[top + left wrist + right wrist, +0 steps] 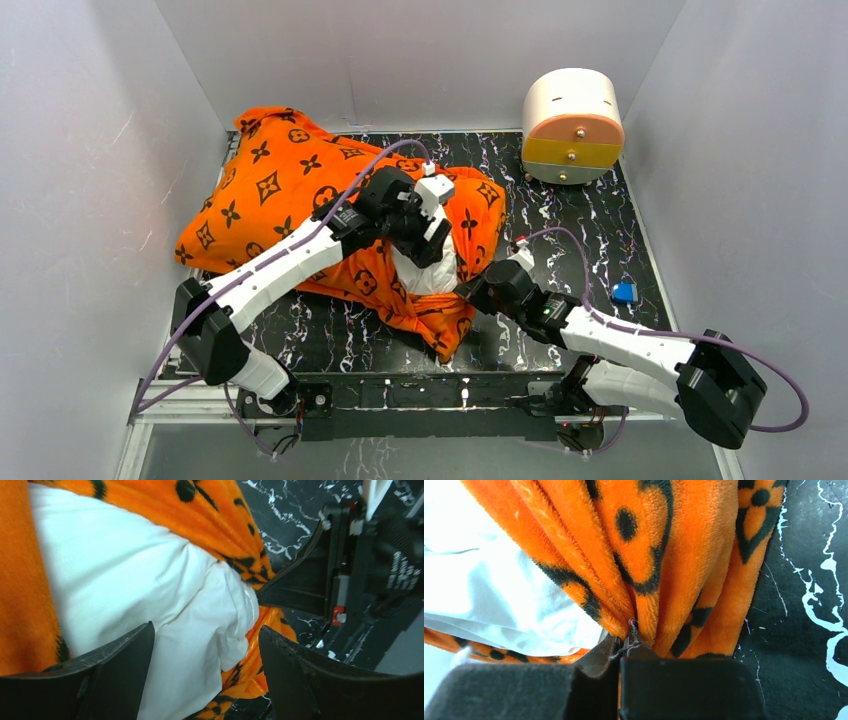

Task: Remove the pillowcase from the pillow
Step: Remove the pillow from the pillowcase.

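The orange pillowcase [275, 185] with dark brown motifs lies across the left and middle of the mat, still round most of the white pillow [428, 275], whose corner bulges out of the case's mouth. My left gripper [437, 240] hangs open over that exposed corner; in the left wrist view the white pillow [150, 585] sits between the spread fingers, nothing pinched. My right gripper [478, 293] is shut on a bunched fold of the pillowcase [659, 555] at the mouth's right edge, with the pillow [484, 580] showing white beside it.
A round cream drawer box [572, 125] with orange and yellow fronts stands at the back right. A small blue object [624, 292] lies on the black marbled mat [590, 230] at the right. White walls close in the left, back and right sides.
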Available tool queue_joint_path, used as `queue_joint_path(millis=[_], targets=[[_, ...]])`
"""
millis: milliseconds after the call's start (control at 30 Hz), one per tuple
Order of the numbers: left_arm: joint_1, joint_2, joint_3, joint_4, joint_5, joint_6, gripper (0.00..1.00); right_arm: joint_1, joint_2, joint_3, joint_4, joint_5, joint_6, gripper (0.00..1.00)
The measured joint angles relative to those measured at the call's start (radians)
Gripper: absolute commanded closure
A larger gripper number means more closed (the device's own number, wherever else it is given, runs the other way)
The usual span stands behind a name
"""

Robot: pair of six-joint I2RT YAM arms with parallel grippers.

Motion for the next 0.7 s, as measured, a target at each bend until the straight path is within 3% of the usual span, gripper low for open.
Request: queue_joint_path(millis=[267,433,567,667,700], targets=[[-0.097,0.049,-0.049,-0.013,-0.176,0.059,0.17,-0.048,-0.008,-0.060,0.092,-0.080,0.019,1.00],[-0.134,0.119,-0.050,-0.004,-0.271,0.080,0.20,-0.056,-0.011,-0.104,0.148,-0.104,0.043,1.00],[-0.145,0.200,-0.042,0.019,-0.365,0.073,0.48,-0.060,-0.035,-0.127,0.163,-0.109,0.056,1.00],[-0.148,0.239,-0.028,0.028,-0.405,0.052,1.00,-0.064,-0.053,-0.132,0.159,-0.109,0.057,1.00],[-0.148,0.243,-0.028,0.031,-0.410,0.045,1.00,-0.065,-0.059,-0.133,0.158,-0.109,0.057,1.00]])
